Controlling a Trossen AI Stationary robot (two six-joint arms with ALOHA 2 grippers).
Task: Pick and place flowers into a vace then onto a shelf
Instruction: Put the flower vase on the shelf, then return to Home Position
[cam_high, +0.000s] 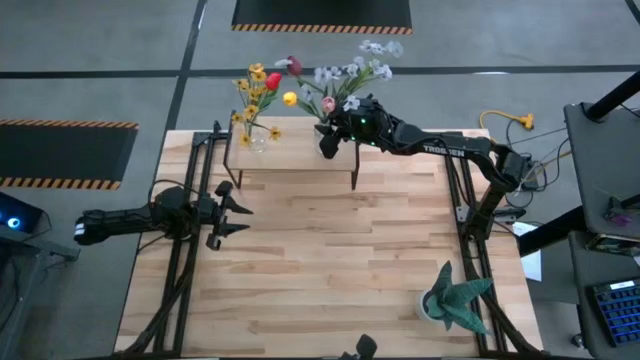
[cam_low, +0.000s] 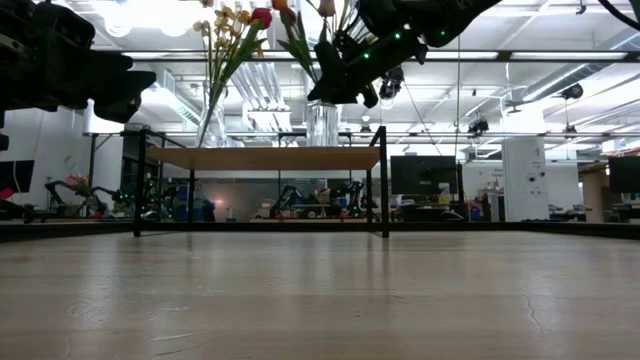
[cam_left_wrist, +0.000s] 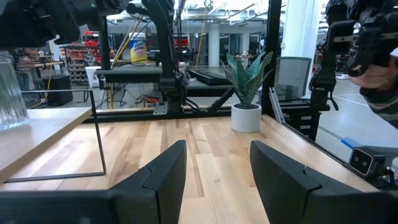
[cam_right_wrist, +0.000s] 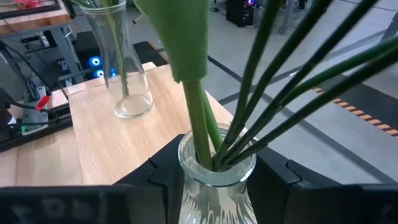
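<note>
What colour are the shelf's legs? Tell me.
Black, thin metal legs under the shelf's light wooden top; clearest in the low view.

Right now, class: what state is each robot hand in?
Left hand: open, holding nothing, above the table.
Right hand: shut on the glass vase of flowers, at the shelf.

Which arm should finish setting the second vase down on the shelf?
Right. Its pincer is shut on the vase of flowers at the shelf. The left pincer sits open, off to the shelf's side.
</note>
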